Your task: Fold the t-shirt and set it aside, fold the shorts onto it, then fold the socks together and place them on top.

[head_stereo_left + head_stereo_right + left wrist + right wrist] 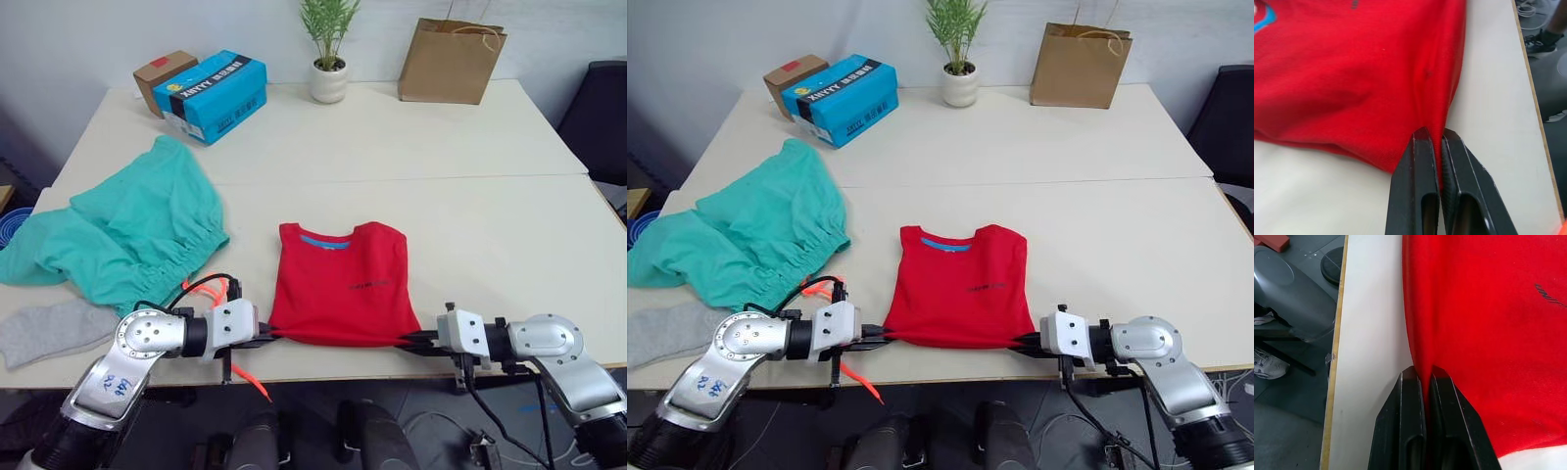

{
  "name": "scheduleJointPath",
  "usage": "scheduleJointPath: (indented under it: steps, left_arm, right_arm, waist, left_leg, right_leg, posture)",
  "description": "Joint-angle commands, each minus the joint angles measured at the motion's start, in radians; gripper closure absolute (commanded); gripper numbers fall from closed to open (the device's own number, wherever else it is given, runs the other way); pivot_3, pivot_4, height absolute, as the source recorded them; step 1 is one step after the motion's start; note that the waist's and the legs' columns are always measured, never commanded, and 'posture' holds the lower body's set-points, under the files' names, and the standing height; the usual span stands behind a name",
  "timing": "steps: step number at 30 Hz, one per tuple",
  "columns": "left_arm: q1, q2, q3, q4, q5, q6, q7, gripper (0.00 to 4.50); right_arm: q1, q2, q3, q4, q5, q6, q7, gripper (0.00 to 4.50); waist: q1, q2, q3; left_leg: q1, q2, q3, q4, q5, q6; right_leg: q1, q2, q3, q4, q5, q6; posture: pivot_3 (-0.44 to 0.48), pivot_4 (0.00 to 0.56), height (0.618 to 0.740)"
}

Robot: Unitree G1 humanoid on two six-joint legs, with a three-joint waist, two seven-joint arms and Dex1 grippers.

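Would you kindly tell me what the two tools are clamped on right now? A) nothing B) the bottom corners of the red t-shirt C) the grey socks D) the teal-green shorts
B: the left tool and right tool are each shut on a near corner of the t-shirt.

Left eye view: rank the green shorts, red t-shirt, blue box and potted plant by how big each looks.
1. shorts
2. t-shirt, folded
3. blue box
4. potted plant
The box and plant sit farther from the camera, so they look smaller than they would up close.
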Motion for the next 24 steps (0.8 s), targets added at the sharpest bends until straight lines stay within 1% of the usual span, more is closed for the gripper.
scheduleJointPath:
  steps: [1, 2, 3, 5, 6, 7, 8, 11, 13, 14, 15, 17, 18, 20, 22, 23, 24]
  left_arm:
    - [0.019, 0.023, 0.061, -0.047, -0.039, 0.076, 0.02, 4.45]
    - [0.036, 0.042, 0.061, -0.069, -0.067, 0.113, -0.006, 3.99]
    - [0.048, 0.053, 0.07, -0.086, -0.084, 0.146, -0.012, 3.82]
    - [0.053, 0.06, 0.104, -0.109, -0.137, 0.192, -0.016, 3.22]
    - [0.056, 0.064, 0.128, -0.122, -0.184, 0.226, -0.026, 2.9]
    - [0.067, 0.074, 0.154, -0.141, -0.26, 0.263, -0.064, 2.55]
    - [0.07, 0.081, 0.186, -0.151, -0.312, 0.29, -0.085, 2.26]
    - [0.041, 0.117, 0.271, -0.13, -0.397, 0.338, -0.117, 2.26]
    - [0.025, 0.17, 0.312, -0.102, -0.451, 0.384, -0.164, 2.26]
    - [0.018, 0.194, 0.317, -0.092, -0.457, 0.385, -0.189, 2.26]
    - [-0.004, 0.201, 0.314, -0.074, -0.449, 0.37, -0.194, 2.44]
    - [-0.08, 0.174, 0.284, -0.038, -0.449, 0.356, -0.177, 2.87]
    - [-0.12, 0.152, 0.251, -0.019, -0.428, 0.338, -0.163, 3.16]
    - [-0.186, 0.105, 0.183, 0.008, -0.402, 0.324, -0.155, 3.8]
    - [-0.233, 0.043, 0.113, 0.038, -0.374, 0.308, -0.14, 4.48]
    - [-0.249, 0.015, 0.078, 0.052, -0.355, 0.29, -0.136, 4.5]
    - [-0.26, -0.013, 0.04, 0.07, -0.332, 0.267, -0.139, 4.5]
  right_arm:
    - [0.017, -0.024, -0.052, -0.004, 0.026, 0.046, -0.013, 4.5]
    - [0.023, -0.028, -0.049, -0.005, 0.058, 0.078, 0.011, 4.25]
    - [0.025, -0.029, -0.05, 0.004, 0.06, 0.065, 0.019, 3.97]
    - [0.027, -0.048, -0.07, 0.022, 0.059, 0.036, 0.038, 3.42]
    - [0.026, -0.053, -0.089, 0.031, 0.063, 0.027, 0.04, 3.08]
    - [0.02, -0.061, -0.113, 0.037, 0.092, 0.04, 0.052, 2.72]
    - [0.013, -0.077, -0.148, 0.034, 0.148, 0.09, 0.071, 2.39]
    - [0.002, -0.173, -0.226, -0.003, 0.308, 0.285, 0.173, 2.39]
    - [-0.026, -0.204, -0.253, -0.017, 0.364, 0.367, 0.191, 2.39]
    - [-0.048, -0.205, -0.259, -0.02, 0.378, 0.389, 0.186, 2.39]
    - [-0.077, -0.192, -0.263, -0.022, 0.387, 0.406, 0.166, 2.37]
    - [-0.12, -0.147, -0.248, -0.038, 0.388, 0.422, 0.125, 2.76]
    - [-0.13, -0.119, -0.23, -0.047, 0.368, 0.406, 0.108, 2.99]
    - [-0.138, -0.063, -0.195, -0.061, 0.329, 0.371, 0.082, 3.65]
    - [-0.143, -0.005, -0.157, -0.058, 0.284, 0.333, 0.056, 4.36]
    - [-0.145, 0.022, -0.137, -0.052, 0.26, 0.309, 0.048, 4.48]
    - [-0.151, 0.057, -0.112, -0.039, 0.232, 0.283, 0.03, 4.48]
  waist:
    - [0.001, 0.0, 0.0]
    - [0.002, 0.0, 0.0]
    - [0.003, 0.0, 0.0]
    - [0.006, 0.0, 0.0]
    - [0.011, 0.0, 0.0]
    - [0.014, -0.001, 0.0]
    - [0.017, -0.001, 0.001]
    - [0.022, 0.001, 0.002]
    - [0.023, 0.001, 0.002]
    - [0.023, 0.001, 0.002]
    - [0.022, 0.001, 0.001]
    - [0.022, 0.001, 0.002]
    - [0.022, 0.001, 0.001]
    - [0.026, 0.001, 0.001]
    - [0.028, 0.001, 0.001]
    - [0.027, 0.001, 0.001]
    - [0.027, 0.001, 0.001]
  left_leg:
    - [0.0, 0.0, 0.0, 0.0, 0.0, 0.0]
    - [0.0, 0.0, 0.0, 0.0, 0.001, -0.001]
    - [0.0, 0.0, 0.0, 0.0, 0.004, 0.001]
    - [0.0, 0.0, 0.0, 0.0, 0.003, 0.002]
    - [-0.001, 0.0, 0.0, 0.0, 0.003, 0.002]
    - [-0.001, 0.0, 0.0, 0.0, 0.003, 0.002]
    - [-0.001, 0.0, 0.0, 0.0, 0.003, 0.002]
    - [-0.001, 0.0, 0.0, 0.001, 0.003, 0.003]
    - [-0.001, 0.0, -0.001, 0.001, 0.003, 0.003]
    - [-0.001, 0.001, -0.001, 0.001, 0.003, 0.003]
    - [-0.001, 0.001, -0.001, 0.001, 0.003, 0.003]
    - [-0.001, 0.001, -0.001, 0.0, 0.002, 0.001]
    - [-0.001, 0.001, -0.001, 0.0, -0.001, -0.003]
    - [-0.001, 0.001, -0.001, 0.0, 0.0, -0.004]
    - [-0.002, 0.001, 0.0, 0.0, 0.003, 0.0]
    - [-0.003, 0.001, 0.0, 0.0, 0.003, 0.001]
    - [-0.003, 0.0, 0.0, 0.0, 0.003, 0.001]
  right_leg:
    - [0.0, 0.0, 0.0, 0.0, 0.0, 0.0]
    - [0.0, 0.0, 0.0, 0.0, 0.0, 0.0]
    - [0.0, 0.0, 0.0, -0.001, 0.0, 0.0]
    - [0.0, 0.0, 0.0, -0.001, 0.0, 0.0]
    - [0.0, 0.0, 0.0, -0.002, 0.0, 0.0]
    - [0.0, 0.0, 0.0, -0.003, 0.0, 0.0]
    - [0.0, 0.0, 0.0, -0.003, 0.0, 0.0]
    - [0.0, 0.0, 0.0, -0.003, 0.0, 0.0]
    - [0.0, 0.0, 0.0, -0.003, 0.0, 0.0]
    - [0.0, 0.001, -0.001, -0.003, 0.0, 0.0]
    - [0.0, 0.001, -0.001, -0.003, -0.001, -0.001]
    - [0.0, 0.001, -0.001, -0.003, -0.001, -0.002]
    - [0.0, 0.001, -0.001, -0.004, -0.001, -0.002]
    - [0.0, 0.001, -0.002, -0.004, -0.001, -0.001]
    - [0.0, 0.002, -0.002, -0.004, -0.001, -0.001]
    - [0.0, 0.002, -0.002, -0.005, 0.0, 0.0]
    - [0.0, 0.002, -0.002, -0.005, 0.0, 0.0]
  posture:
    - [0.0, 0.15, 0.74]
    - [0.0, 0.15, 0.74]
    - [0.0, 0.15, 0.74]
    - [0.0, 0.15, 0.74]
    - [0.0, 0.15, 0.74]
    - [0.0, 0.15, 0.74]
    - [0.0, 0.15, 0.74]
    - [0.0, 0.15, 0.74]
    - [0.0, 0.15, 0.74]
    - [0.0, 0.15, 0.74]
    - [0.0, 0.15, 0.74]
    - [0.0, 0.15, 0.74]
    - [0.0, 0.15, 0.74]
    - [0.0, 0.15, 0.74]
    - [0.0, 0.15, 0.74]
    - [0.0, 0.15, 0.74]
    - [0.0, 0.15, 0.74]
